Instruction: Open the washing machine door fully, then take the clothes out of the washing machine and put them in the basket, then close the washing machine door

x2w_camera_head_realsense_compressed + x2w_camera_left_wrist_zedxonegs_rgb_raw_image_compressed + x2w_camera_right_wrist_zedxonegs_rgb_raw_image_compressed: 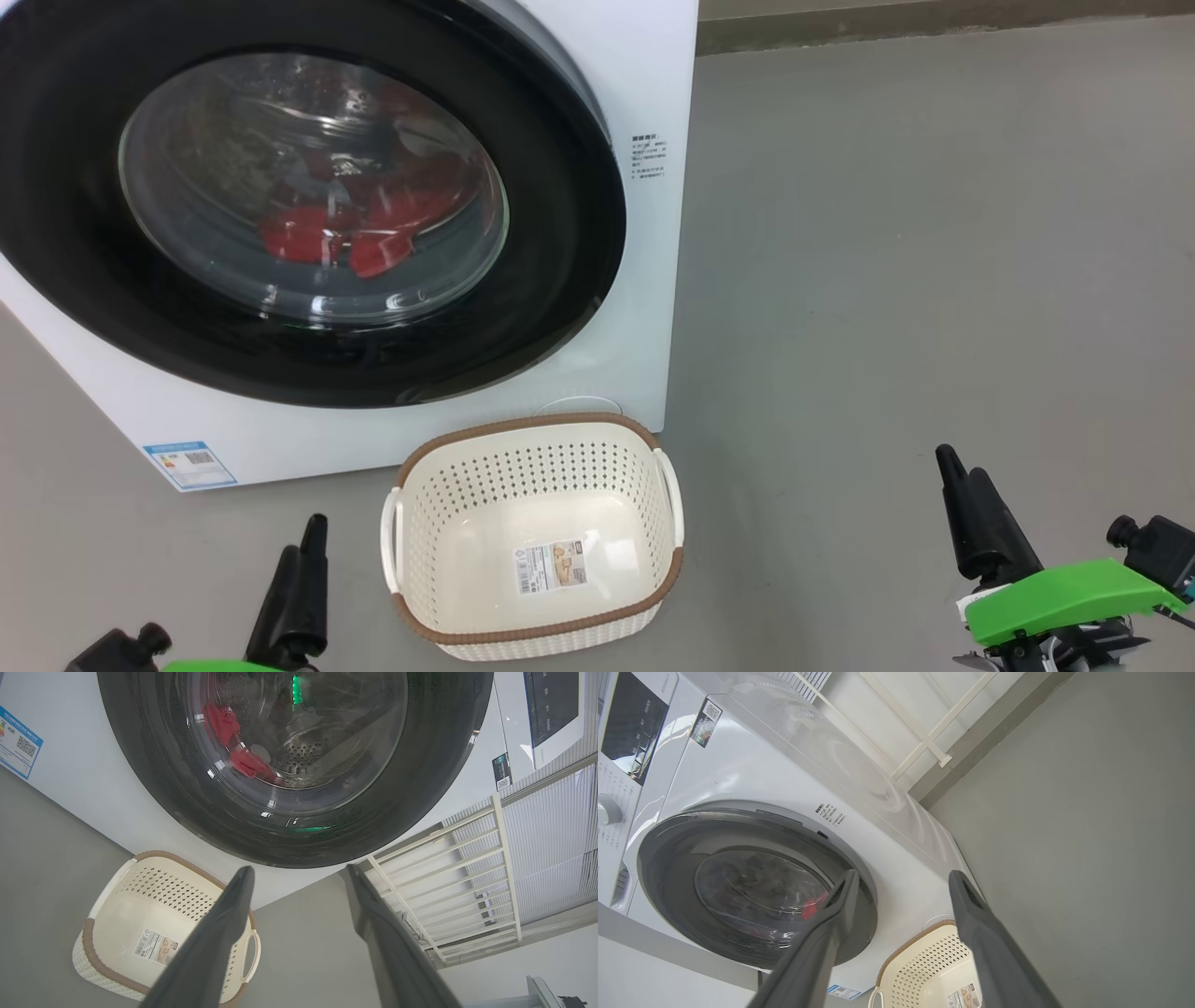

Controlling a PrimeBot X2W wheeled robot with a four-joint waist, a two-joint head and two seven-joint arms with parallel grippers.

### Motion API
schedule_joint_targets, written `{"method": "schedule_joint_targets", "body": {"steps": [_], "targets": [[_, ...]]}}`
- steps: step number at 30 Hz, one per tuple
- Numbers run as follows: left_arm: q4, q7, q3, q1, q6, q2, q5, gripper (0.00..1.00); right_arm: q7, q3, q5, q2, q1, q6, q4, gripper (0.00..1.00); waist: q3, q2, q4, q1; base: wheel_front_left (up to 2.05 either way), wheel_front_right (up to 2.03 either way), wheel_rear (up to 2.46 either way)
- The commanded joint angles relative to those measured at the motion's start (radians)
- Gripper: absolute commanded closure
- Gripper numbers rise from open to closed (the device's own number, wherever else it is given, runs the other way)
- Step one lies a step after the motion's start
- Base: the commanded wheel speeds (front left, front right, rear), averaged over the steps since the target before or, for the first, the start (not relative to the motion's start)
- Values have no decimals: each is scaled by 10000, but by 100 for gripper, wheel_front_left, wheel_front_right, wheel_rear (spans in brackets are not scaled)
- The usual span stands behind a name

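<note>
The left end effector is held well above the grey floor. Its two dark fingers are spread well apart and have hold of nothing. In the head view it sits at the lower left, just beside the basket's left side and not touching it. The right end effector is likewise spread wide with nothing between its fingers. In the head view it is at the lower right, well apart from the basket, with a green cover on its wrist.

The washing machine stands on the floor with its front facing the robot. The washing machine door stands slightly ajar from that front, its glossy black rim ringing the clear glass bowl. The clothes show as red patches through the glass, low in the perforated drum. A small blue label sits at the machine's lower left corner.

The basket stands upright on the floor, just in front of the machine and below the door's lower right edge. Its back rim is close to the white front, but whether they touch cannot be told. A paper label shows on its bottom.
</note>
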Motion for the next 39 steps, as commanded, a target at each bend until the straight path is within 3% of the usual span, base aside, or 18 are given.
{"method": "schedule_joint_targets", "body": {"steps": [1, 39], "targets": [[-299, -65, 184, -448, -39, 163, 147, 0, -82, 99, -153, -100, -447, 2, -310, 0, 0, 0, 0, -1, 0, 0, 0], [-828, -1185, 241, -469, -63, 227, 4379, 0, -1200, 1046, -4232, -331, -565, 3, -826, 0, -81, 0, -60, -1, 0, 0, 0]]}}
